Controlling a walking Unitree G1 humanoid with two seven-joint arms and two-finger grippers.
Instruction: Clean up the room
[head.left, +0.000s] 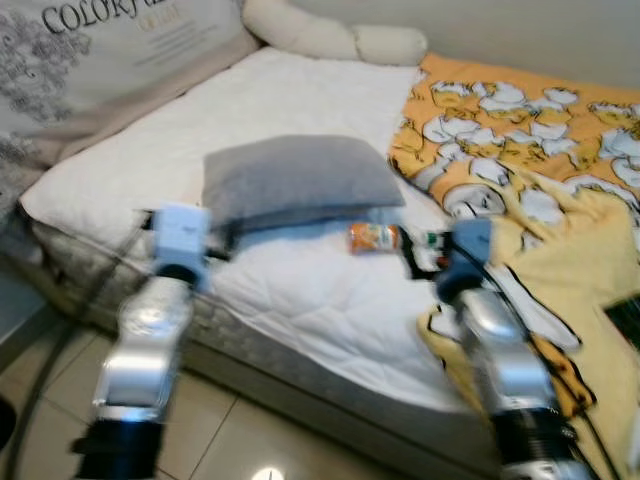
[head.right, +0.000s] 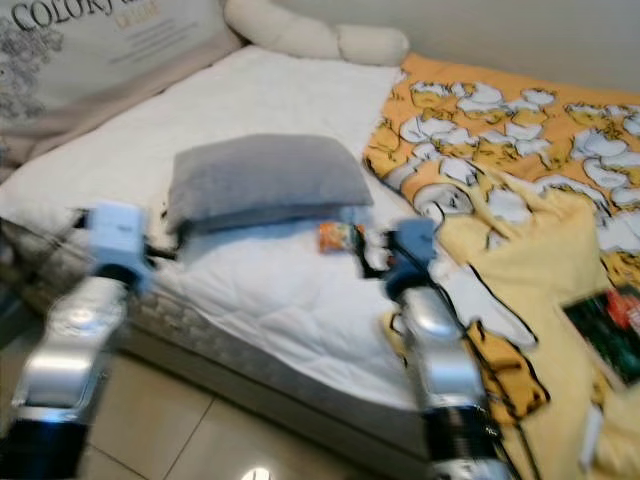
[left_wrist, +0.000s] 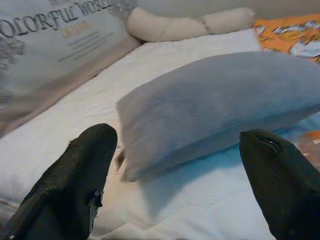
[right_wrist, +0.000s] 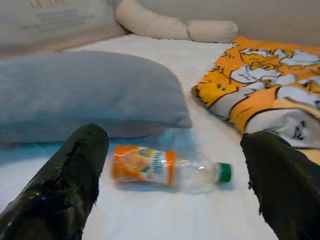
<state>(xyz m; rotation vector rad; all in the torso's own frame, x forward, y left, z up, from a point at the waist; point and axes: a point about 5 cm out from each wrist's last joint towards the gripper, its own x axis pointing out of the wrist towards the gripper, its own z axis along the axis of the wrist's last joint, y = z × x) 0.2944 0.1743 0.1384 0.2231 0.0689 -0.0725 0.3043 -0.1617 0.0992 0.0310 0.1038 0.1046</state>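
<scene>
The tidying looks barely begun: an orange-labelled plastic bottle (right_wrist: 167, 167) is lying on its side on the bed (head.left: 300, 290) near its front edge, just before the grey pillow (head.left: 295, 180). The right gripper (right_wrist: 175, 185) is facing it, fingers spread, holding nothing. The left gripper (left_wrist: 175, 185) is gaping toward the pillow. The head views are blurring.

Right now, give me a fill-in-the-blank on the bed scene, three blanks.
1. The bottle lying on the white mattress has a ____ cap.
2. The right gripper faces the bottle with its fingers ____.
3. The left gripper points at the ____ pillow.

Missing words: green; open; grey
</scene>
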